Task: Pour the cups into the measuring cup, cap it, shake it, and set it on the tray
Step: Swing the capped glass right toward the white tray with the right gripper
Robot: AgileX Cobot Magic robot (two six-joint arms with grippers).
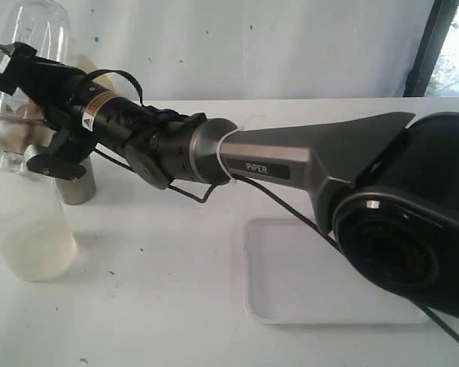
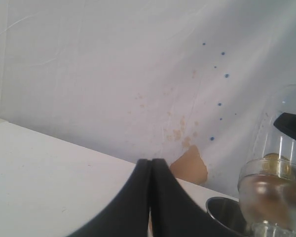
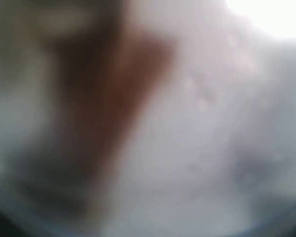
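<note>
"PIPER" in pale letters on grey arm link (image 1: 266, 167); orange label (image 1: 99, 101) and warning triangle (image 1: 88, 120) on black wrist section (image 1: 130, 122), unreadable.

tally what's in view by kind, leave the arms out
steel tumbler: 1
frosted plastic cup: 1
clear measuring cup: 1
white tray: 1
total: 4, a brown blur behind the clear plastic not counted

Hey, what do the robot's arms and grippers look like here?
The right arm has a grey metal link lettered PIPER, a black joint housing, a black wrist with a yellow warning label and a white triangle sticker, thin black cables and a white tie. The left gripper shows smooth, black, tapered fingers.
</note>
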